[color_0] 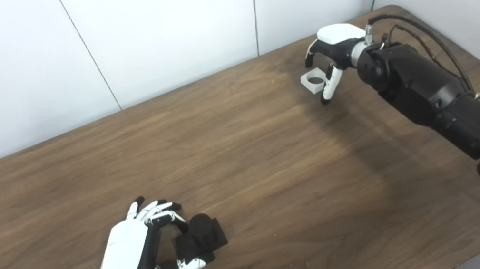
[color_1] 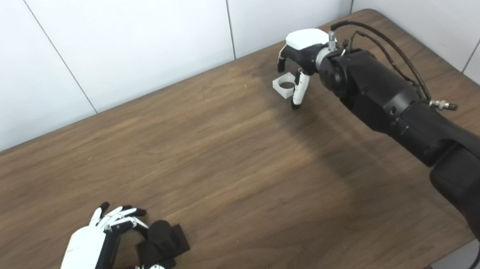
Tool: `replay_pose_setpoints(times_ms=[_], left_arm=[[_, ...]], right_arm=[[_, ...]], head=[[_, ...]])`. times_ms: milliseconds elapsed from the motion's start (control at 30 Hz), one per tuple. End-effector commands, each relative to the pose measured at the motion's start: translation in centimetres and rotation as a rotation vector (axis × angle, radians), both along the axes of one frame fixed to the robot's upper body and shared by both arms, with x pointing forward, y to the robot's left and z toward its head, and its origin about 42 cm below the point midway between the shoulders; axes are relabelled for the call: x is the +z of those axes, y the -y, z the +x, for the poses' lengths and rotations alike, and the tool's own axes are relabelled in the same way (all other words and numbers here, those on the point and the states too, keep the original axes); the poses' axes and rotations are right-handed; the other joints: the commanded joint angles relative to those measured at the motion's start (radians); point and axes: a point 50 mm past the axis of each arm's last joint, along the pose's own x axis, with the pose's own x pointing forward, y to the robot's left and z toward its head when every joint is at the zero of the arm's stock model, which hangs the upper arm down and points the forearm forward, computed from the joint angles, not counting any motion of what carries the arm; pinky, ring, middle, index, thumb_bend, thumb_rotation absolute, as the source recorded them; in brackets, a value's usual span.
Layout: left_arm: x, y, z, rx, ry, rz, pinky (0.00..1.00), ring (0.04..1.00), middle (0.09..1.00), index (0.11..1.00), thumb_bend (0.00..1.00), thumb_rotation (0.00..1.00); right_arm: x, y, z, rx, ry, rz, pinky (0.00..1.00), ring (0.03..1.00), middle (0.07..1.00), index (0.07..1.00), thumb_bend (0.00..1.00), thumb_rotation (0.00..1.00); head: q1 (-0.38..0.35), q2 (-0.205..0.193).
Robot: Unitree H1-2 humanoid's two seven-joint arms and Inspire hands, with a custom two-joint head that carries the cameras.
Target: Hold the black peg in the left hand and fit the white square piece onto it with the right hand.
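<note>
Grasping stage only: left hand (color_0: 129,255) has fingers and thumb curled partway around black peg (color_0: 201,239) on table (color_0: 244,162), right hand (color_0: 333,54) arches half-closed over white square piece (color_0: 313,81) beneath its fingertips, neither visibly lifted, fitting remains.

Peg (color_0: 202,239) lies near-left on the table (color_0: 249,162); square piece (color_0: 313,82) far right.

Left hand (color_0: 131,255) low, fingers curled half-closed — right hand (color_0: 333,50) far out, arm extended, fingers hooked downward.
</note>
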Motion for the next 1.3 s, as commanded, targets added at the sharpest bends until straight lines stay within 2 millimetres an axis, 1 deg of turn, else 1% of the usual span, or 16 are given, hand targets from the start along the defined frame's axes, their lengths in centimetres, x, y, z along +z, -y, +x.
replay_pose_setpoints(times_ms=[0,133,500,767,867,900,933,967,1067,1267], left_arm=[[-1.4,-0.4,-0.3,0.012,-0.068,0.044,1.0,0.854,0.773,0.484,0.52,0.05],[-1.4,-0.3,-0.3,0.01,-0.061,0.049,1.0,0.848,0.772,0.484,0.52,0.05],[-1.3,-0.2,-0.3,0.008,-0.065,0.045,1.0,0.852,0.773,0.484,0.52,0.05],[-1.3,-0.2,-0.3,0.01,-0.067,0.039,1.0,0.853,0.771,0.484,0.52,0.05],[-1.3,-0.2,-0.4,0.008,-0.068,0.04,1.0,0.857,0.774,0.484,0.52,0.05],[-1.3,-0.2,-0.4,0.008,-0.066,0.039,1.0,0.855,0.773,0.484,0.52,0.05],[-1.3,-0.2,-0.4,0.009,-0.064,0.041,1.0,0.853,0.772,0.484,0.52,0.05],[-1.3,-0.2,-0.4,0.009,-0.062,0.044,1.0,0.852,0.772,0.484,0.52,0.05],[-1.2,-0.3,-0.4,0.01,-0.061,0.044,1.0,0.851,0.773,0.484,0.52,0.05],[-1.1,-0.5,-0.3,0.019,-0.056,0.033,1.0,0.848,0.768,0.484,0.52,0.05]], right_arm=[[3.4,0.9,0.9,0.0,0.09,-0.032,0.97,0.987,0.897,0.708,0.84,0.15],[3.6,0.7,1.0,0.006,0.092,-0.028,0.97,0.988,0.895,0.704,0.84,0.16],[3.1,0.2,1.3,0.013,0.078,-0.035,0.95,0.977,0.888,0.681,0.85,0.14],[2.8,0.4,1.2,0.004,0.074,-0.027,0.94,0.976,0.882,0.634,0.85,0.12],[2.8,0.4,1.1,0.004,0.071,-0.021,0.95,0.978,0.877,0.604,0.84,0.11],[2.7,0.4,1.0,0.004,0.068,-0.022,0.96,0.981,0.878,0.549,0.69,0.12],[2.7,0.4,1.0,0.005,0.066,-0.022,0.96,0.982,0.878,0.515,0.59,0.13],[2.7,0.4,1.0,0.007,0.065,-0.022,0.96,0.979,0.876,0.503,0.56,0.14],[2.4,0.5,0.8,0.011,0.065,-0.02,0.96,0.961,0.86,0.49,0.53,0.14],[2.0,0.7,0.4,0.019,0.076,-0.009,0.94,0.934,0.81,0.485,0.52,0.13]], head=[[-0.001,0.002],[-0.001,0.002],[0.001,0.002],[-0.001,0.004],[0.0,0.004],[0.0,0.006],[0.0,0.006],[0.0,0.006],[0.001,0.009],[0.001,0.012]])
